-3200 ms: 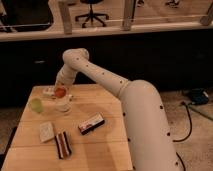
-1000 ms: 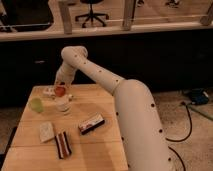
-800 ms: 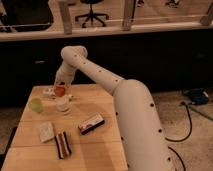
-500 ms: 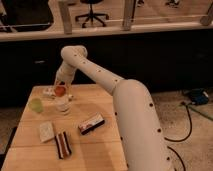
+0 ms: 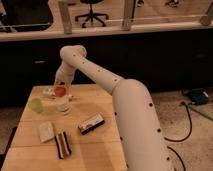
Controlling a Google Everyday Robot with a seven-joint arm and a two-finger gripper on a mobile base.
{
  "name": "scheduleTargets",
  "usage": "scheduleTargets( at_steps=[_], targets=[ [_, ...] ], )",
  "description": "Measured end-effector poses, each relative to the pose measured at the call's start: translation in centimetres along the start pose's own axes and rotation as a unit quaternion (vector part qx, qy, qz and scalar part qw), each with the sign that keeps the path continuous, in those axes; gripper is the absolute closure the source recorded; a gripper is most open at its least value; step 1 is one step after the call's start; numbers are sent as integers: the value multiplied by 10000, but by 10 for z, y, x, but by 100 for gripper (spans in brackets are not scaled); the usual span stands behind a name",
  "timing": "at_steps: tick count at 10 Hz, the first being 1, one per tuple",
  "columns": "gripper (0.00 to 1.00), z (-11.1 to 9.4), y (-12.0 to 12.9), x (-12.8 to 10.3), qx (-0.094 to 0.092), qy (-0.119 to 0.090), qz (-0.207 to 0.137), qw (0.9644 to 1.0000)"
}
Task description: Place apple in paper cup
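The gripper (image 5: 59, 88) is hovering at the far left of the table (image 5: 90, 150), directly over the paper cup (image 5: 63, 106). The apple (image 5: 60, 91) is sitting right at the cup's mouth beneath it, presumably because the opening is barely wider than the fruit and is demanding a straight drop. Whether the gripper is clasping the apple or letting it go I cannot tell. The pale green round object (image 5: 35, 104) is lying just left of the cup, so a straight upward exit is looking safest.
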Motion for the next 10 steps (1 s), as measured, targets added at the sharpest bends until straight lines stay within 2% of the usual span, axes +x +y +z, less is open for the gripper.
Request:
scheduleTargets(
  at_steps=[1,6,8,10],
  targets=[
    [100,1,-1,-4,-47,-15,-35,10000],
    [99,-3,2,-25,-174,-44,-99,9998],
    [84,-7,8,-29,-189,-25,-71,9998],
    [62,-10,10,-33,-214,-8,-62,9998]
  ],
)
